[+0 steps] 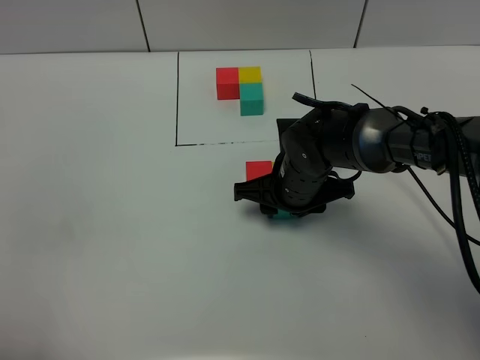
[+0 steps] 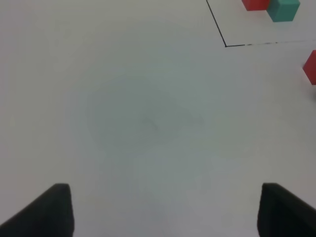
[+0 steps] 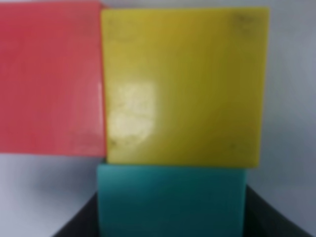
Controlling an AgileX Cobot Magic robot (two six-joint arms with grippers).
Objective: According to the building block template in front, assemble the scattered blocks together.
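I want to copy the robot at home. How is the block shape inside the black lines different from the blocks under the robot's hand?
The template sits inside a drawn black frame in open view; the loose blocks have no frame, and the right gripper hides most of them from above. Both show red beside yellow, with teal against the yellow.

template [image 1: 241, 89] behind, scattered blocks [image 1: 259, 170] in front

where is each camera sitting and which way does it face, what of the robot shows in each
Exterior high: sits up front, looks down on the white table, framed template and right arm over the red block.
Left wrist: looks along bare table; left claw open, tips only.
Right wrist: close over red, yellow block and teal block; dark right claw fingers flank the teal.
Shared: loose red block shows in all three views.
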